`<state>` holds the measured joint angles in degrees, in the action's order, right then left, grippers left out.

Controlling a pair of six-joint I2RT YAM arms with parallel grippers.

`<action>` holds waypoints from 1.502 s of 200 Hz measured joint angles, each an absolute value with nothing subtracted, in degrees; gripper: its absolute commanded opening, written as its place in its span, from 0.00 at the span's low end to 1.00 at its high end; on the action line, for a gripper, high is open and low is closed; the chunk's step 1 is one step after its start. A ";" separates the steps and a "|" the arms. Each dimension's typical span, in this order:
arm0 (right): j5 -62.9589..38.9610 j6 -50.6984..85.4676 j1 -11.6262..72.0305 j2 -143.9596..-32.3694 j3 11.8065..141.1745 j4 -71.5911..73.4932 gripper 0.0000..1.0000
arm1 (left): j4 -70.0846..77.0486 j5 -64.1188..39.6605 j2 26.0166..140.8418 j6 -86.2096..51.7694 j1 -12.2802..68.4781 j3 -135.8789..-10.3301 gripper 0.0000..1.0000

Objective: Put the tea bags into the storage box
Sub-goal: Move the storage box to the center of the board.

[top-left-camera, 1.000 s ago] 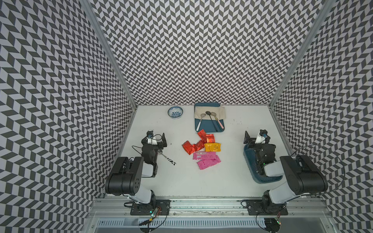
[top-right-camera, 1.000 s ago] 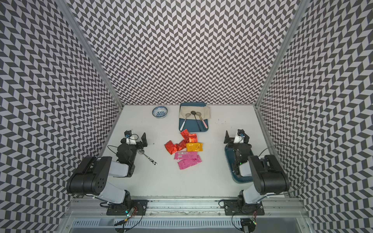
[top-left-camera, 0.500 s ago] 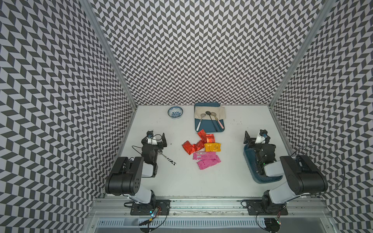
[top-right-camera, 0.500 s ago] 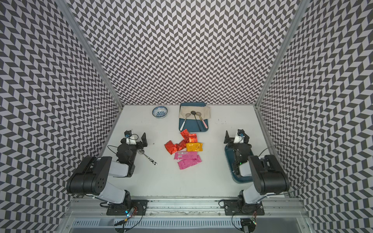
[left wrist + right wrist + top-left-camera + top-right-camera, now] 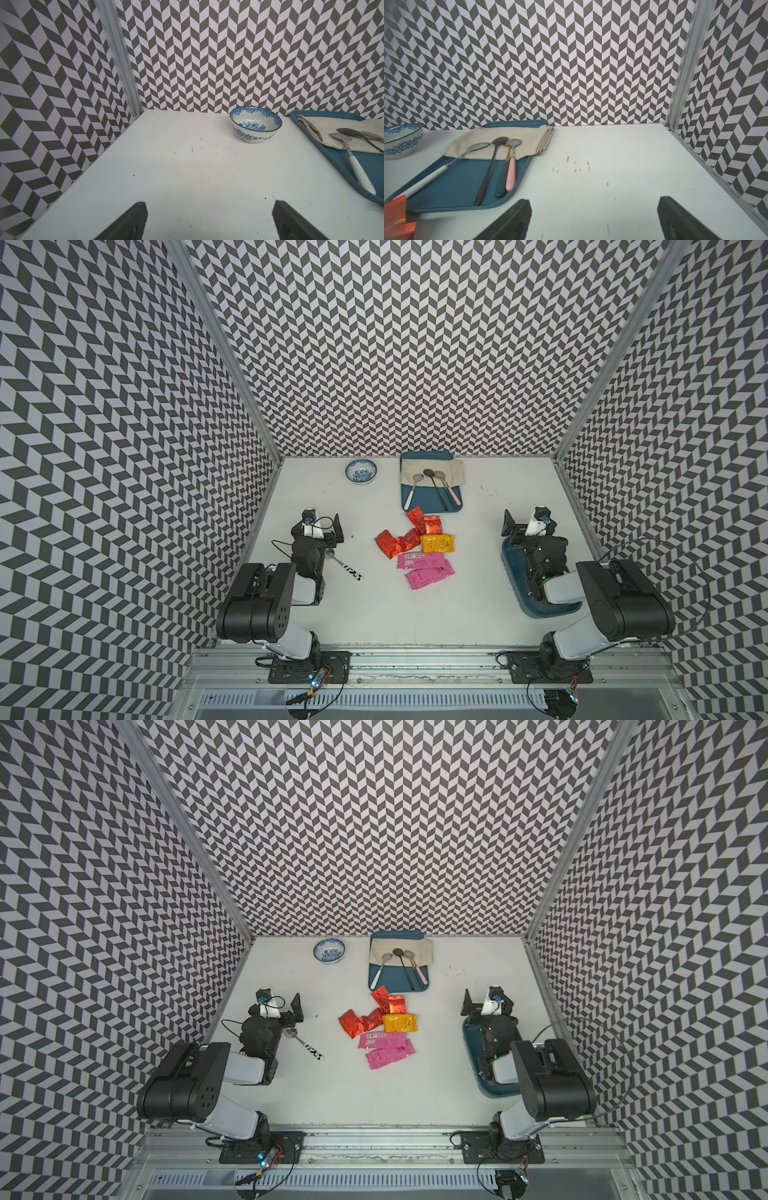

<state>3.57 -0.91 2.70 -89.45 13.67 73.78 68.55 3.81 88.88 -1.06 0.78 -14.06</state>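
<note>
Nothing has moved: left pincer (image 5: 209, 202) and right pincer (image 5: 595, 199) both spread wide, empty. Tea bags (image 5: 409, 541) lie heaped on the bench (image 5: 374, 605), well apart from the storage box (image 5: 510, 568) beneath the right arm (image 5: 623, 605). Work not started.

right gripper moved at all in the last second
No. The right gripper sits where it was, at the storage box's far end, same gap to the blue tray.

Robot test cell, chevron-patterned walls (image 5: 415, 344), aluminium frame (image 5: 415, 660)
</note>
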 measured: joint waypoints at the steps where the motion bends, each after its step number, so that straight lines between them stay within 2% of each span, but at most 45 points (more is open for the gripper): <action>1: 3.57 -0.91 2.70 -89.45 13.67 73.78 0.99 | 68.55 3.81 88.86 -1.06 0.78 -14.06 1.00; 62: 3.86 -0.86 2.70 -89.27 13.67 73.71 0.99 | 68.31 4.08 88.82 -1.06 0.80 -14.20 1.00; 79: 5.34 -0.86 3.01 -86.26 13.63 71.46 0.99 | 60.49 5.17 87.05 -1.15 1.02 -18.13 1.00; 101: 9.91 2.52 4.10 -77.34 17.37 58.52 0.99 | 44.51 6.37 85.49 -4.01 1.10 -31.48 1.00; 126: 10.09 9.13 4.38 -74.00 34.63 35.33 1.00 | 31.99 5.06 85.25 -10.04 1.72 -44.21 1.00; 143: 8.03 12.21 5.04 -74.02 44.95 21.85 0.87 | 24.05 3.99 85.06 -14.31 3.16 -49.06 1.00; 156: 6.55 14.90 5.52 -74.06 50.37 12.49 0.66 | 17.89 2.37 85.14 -17.74 4.16 -51.79 1.00; 161: 5.80 15.59 5.78 -74.06 52.16 8.56 0.61 | 15.97 1.58 85.17 -18.98 4.45 -52.47 1.00; 189: 3.79 19.35 7.79 -74.00 56.18 -10.24 0.61 | 9.47 -4.62 84.79 -25.32 6.09 -51.64 1.00; 224: 4.95 22.31 11.31 -70.61 52.69 -28.75 0.58 | 4.47 -9.34 81.47 -29.02 9.15 -45.45 1.00; 247: 5.04 23.97 11.94 -67.24 47.46 -32.99 0.46 | 3.18 -10.72 79.94 -29.47 10.37 -44.97 1.00; 300: 2.94 25.80 11.92 -73.89 42.28 -31.18 0.46 | 1.65 -11.05 78.81 -29.28 10.37 -45.01 1.00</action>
